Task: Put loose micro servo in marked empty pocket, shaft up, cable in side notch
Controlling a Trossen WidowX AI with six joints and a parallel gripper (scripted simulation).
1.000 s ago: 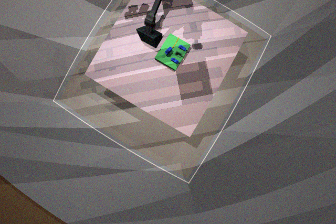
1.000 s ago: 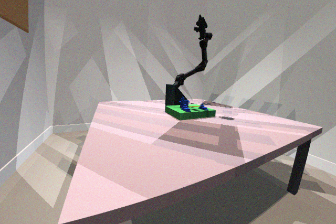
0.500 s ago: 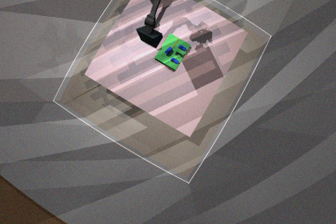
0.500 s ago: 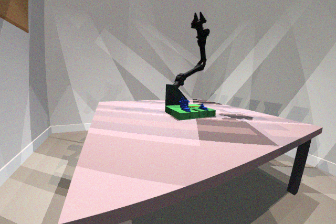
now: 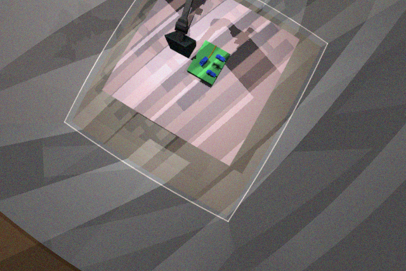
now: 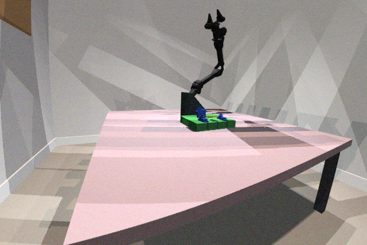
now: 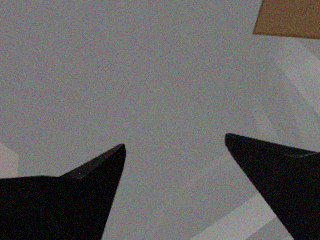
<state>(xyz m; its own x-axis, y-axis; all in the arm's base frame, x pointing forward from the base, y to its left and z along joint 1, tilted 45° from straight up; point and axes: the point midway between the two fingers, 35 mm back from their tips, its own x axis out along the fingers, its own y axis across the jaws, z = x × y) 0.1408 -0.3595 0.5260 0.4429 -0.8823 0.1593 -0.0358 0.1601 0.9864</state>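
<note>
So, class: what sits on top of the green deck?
Three blue servos sit on the green deck, around a dark empty pocket, with an orange line. How deep each servo sits isn't visible.

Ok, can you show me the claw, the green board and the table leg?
claw [image 6: 214,16], exterior view, between its two raised tips.
green board [image 5: 198,68], top view, bare green face.
table leg [image 6: 325,181], exterior view, middle of the leg.
</note>
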